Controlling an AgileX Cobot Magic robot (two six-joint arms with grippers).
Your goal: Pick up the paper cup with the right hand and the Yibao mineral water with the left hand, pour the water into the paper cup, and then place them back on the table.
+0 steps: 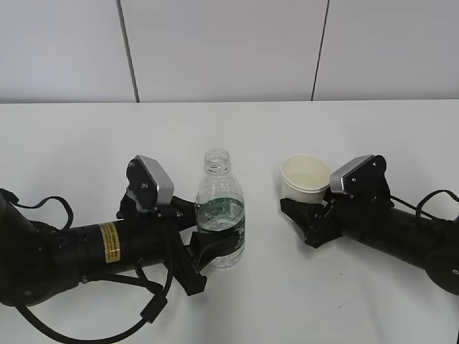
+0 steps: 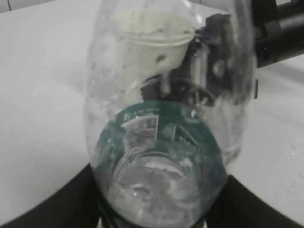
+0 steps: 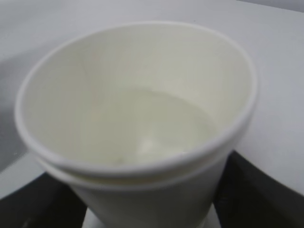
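Large plain white matte tabletop ran back to a pale panelled wall. Small clear ribbed plastic bottle with dark green label, no cap, stood upright on it near the middle. Small white tapered paper cup with rolled rim sat right of the bottle, a little further back, apart from it. Whether either base actually touched the tabletop couldn't be told. Black cable lay on the tabletop front-left of the bottle.

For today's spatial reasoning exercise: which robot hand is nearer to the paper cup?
Right. The right hand grips the paper cup; the left hand grips the Yibao mineral water, apart from it.
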